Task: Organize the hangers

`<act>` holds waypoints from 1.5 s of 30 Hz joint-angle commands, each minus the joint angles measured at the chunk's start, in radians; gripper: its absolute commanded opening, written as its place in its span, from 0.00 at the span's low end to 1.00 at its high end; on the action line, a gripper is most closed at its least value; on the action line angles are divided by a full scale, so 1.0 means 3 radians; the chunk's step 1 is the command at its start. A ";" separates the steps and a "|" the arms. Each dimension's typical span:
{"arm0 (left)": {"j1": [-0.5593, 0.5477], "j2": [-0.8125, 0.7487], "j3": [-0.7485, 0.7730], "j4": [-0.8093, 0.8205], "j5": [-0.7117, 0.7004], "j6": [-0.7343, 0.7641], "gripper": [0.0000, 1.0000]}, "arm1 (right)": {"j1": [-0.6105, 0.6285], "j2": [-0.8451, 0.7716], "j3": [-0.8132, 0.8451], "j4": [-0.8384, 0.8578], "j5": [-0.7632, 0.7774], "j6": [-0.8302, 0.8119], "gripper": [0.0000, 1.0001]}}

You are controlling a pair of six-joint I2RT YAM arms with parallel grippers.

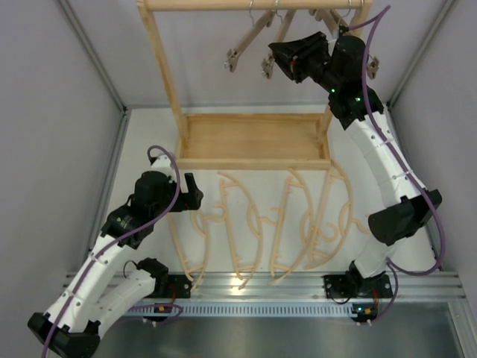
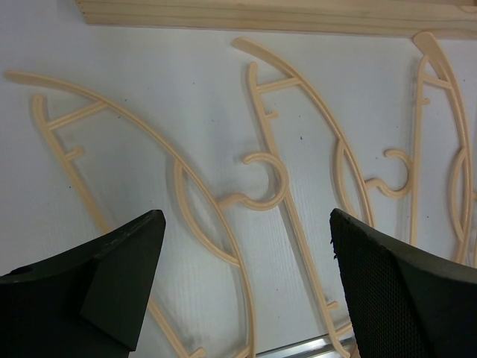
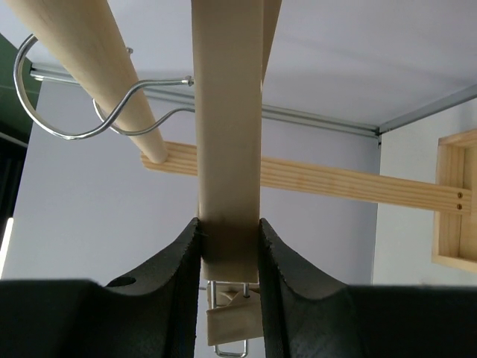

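Up by the top rod [image 3: 89, 67] of the big wooden rack [image 1: 160, 67], the right gripper [image 3: 229, 239] is squeezed tight on the flat bar of a clamp hanger [image 3: 227, 134], and metal hooks [image 3: 59, 127] loop over the rod beside it. The left gripper [image 2: 246, 224] hangs low with its jaws wide apart and nothing in them, well above the curved hangers [image 1: 238, 224]. These lie side by side on the white table [image 1: 149, 142], in front of the rack's tray [image 1: 253, 160].

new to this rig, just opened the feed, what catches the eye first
The right tool, up at the top rail of the wooden rack, is shut on a straight clamp-bar hanger. Four pale curved hangers lie flat in a row on the table between the arms, with the left tool open above them.
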 commanded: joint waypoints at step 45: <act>-0.0029 -0.0071 -0.0014 0.0142 -0.0088 -0.0021 0.96 | -0.0068 -0.0078 0.0101 0.0054 0.0039 -0.0160 0.37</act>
